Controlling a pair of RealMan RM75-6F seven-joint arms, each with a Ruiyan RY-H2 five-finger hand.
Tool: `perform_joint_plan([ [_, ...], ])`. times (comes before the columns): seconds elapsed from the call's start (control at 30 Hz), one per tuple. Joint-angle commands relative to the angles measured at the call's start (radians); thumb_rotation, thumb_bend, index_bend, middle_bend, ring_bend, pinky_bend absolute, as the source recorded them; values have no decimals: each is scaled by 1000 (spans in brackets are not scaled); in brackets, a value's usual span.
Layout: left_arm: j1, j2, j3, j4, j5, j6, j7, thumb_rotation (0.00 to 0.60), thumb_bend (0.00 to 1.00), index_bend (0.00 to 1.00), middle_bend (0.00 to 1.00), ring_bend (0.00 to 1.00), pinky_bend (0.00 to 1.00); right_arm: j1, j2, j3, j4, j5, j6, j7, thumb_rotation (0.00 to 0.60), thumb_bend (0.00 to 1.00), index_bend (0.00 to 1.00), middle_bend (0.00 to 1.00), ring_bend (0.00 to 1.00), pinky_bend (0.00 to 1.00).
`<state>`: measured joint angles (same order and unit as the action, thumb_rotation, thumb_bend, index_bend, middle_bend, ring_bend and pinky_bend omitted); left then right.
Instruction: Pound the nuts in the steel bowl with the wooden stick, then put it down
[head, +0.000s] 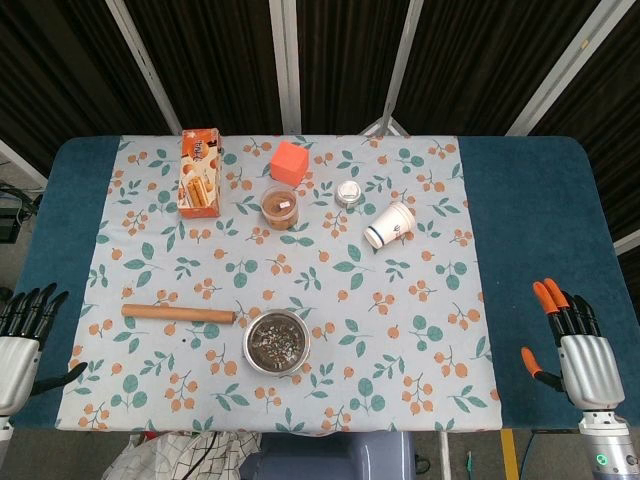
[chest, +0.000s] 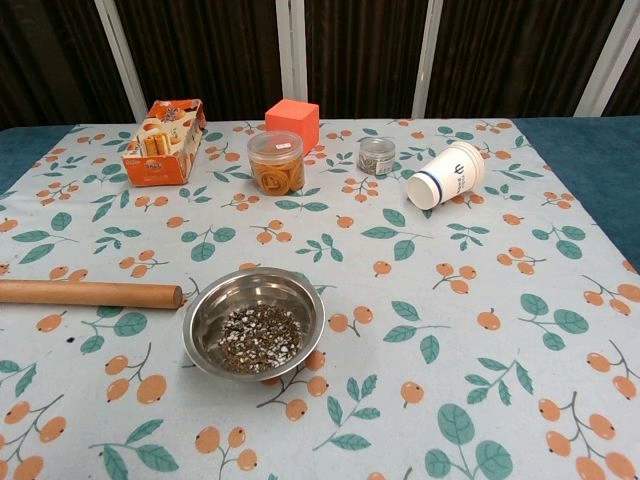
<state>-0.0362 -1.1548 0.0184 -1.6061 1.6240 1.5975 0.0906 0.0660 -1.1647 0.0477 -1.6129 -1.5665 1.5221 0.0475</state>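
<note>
Nuts (chest: 258, 337) lie in one steel bowl (chest: 205, 318) near the counter's (head: 520, 230) front edge, one wooden stick (head: 178, 314) lying flat just left of it, while the left hand (head: 22, 338) and right hand (head: 575, 340) hover spread and empty beyond the cloth's (head: 420, 330) sides.

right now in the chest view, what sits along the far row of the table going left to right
snack box → clear tub of snacks → orange cube → small clear jar → paper cup on its side
</note>
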Motion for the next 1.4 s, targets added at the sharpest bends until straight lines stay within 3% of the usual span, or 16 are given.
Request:
perform_joint_plan([
  [0.03,0,1,-1,-1,-2,-2,1,600,97,0,0,0,0,1,-1,0,0,0,-1,-3,600,367,0,0,0,0],
  [0.57,-20,10,1,-18,-16,-60,39,600,96,2,0,0,0,1,-1,0,-5,8,-7,-6,600,367,0,0,0,0],
  [0.77,-50,20,-20,-65,-40,-104,81,600,96,64,0,0,0,0,3,0,-7,11,-9,4,600,367,0,0,0,0],
  [0.9,-89,16,-44,-90,-63,-157,154,600,96,95,88,0,10,0,5,1,-9,10,-6,10,600,367,0,0,0,0],
  [1.0,-129,6,-68,-120,-103,-218,226,600,97,114,133,10,98,1,5,-1,-11,9,-11,9,600,367,0,0,0,0],
  [1.1,-174,-14,-91,-149,-144,-280,319,600,101,230,162,33,145,3,6,-3,-12,9,-16,7,600,367,0,0,0,0],
  [1.27,-245,-81,-130,-178,-219,-360,466,600,122,274,274,103,159,1,10,-3,-17,16,-19,13,600,367,0,0,0,0],
  [1.4,-293,-158,-151,-167,-291,-408,569,600,132,292,309,142,219,1,13,-4,-19,18,-22,18,600,367,0,0,0,0],
])
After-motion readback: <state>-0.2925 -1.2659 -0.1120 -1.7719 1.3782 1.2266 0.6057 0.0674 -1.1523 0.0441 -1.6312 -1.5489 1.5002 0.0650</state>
